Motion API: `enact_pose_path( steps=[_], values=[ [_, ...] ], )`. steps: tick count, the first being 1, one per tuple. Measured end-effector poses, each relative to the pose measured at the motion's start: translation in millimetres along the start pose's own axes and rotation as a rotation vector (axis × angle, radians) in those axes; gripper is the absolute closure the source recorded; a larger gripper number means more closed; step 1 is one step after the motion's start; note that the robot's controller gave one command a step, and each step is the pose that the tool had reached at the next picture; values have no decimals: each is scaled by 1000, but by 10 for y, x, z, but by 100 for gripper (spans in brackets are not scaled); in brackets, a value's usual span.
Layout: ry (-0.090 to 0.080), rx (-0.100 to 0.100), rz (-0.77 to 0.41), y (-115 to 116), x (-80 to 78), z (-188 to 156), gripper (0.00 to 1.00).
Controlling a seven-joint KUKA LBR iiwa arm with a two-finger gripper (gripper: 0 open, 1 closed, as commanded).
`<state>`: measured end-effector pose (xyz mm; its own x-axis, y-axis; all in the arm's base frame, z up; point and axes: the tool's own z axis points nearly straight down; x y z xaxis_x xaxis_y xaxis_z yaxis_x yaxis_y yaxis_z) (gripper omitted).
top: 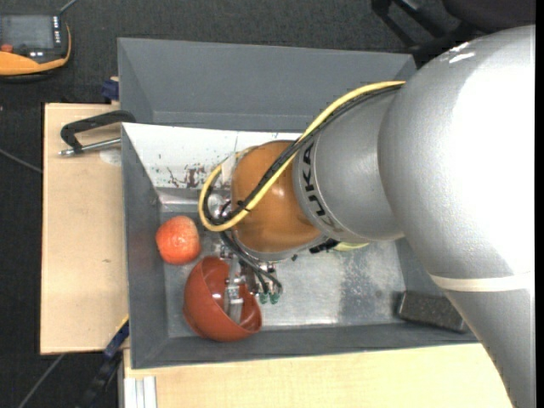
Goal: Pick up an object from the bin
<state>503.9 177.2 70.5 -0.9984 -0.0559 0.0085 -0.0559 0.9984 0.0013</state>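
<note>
Down at the near-left corner of the bin [255, 83]: 1 red bowl [208, 313], round, glossy, dark red, brighter along the rim. Pressed close to the front wall, with little room on the left wall side. Directly over its right part, overlapping it in the camera view: the gripper [246, 294], hanging below the orange cover [268, 198] of the arm [442, 168]. Cannot tell whether spread, pressed together or pinching anything, nor whether touching the bowl.

Just up-left of the bowl, near the left wall: 1 orange ball [178, 240], rough-skinned. Far off in the near-right corner, against the front wall: 1 dark grey block [429, 310]. Between bowl and block, bare metal floor along the front wall. Middle and right of the bin's back half covered from view by the arm.
</note>
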Motion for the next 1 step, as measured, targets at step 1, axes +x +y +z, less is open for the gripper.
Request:
enact_pose_path(
  steps=[1],
  values=[
    [-24,-4,6,-17,-65,-38,100]
  ],
)
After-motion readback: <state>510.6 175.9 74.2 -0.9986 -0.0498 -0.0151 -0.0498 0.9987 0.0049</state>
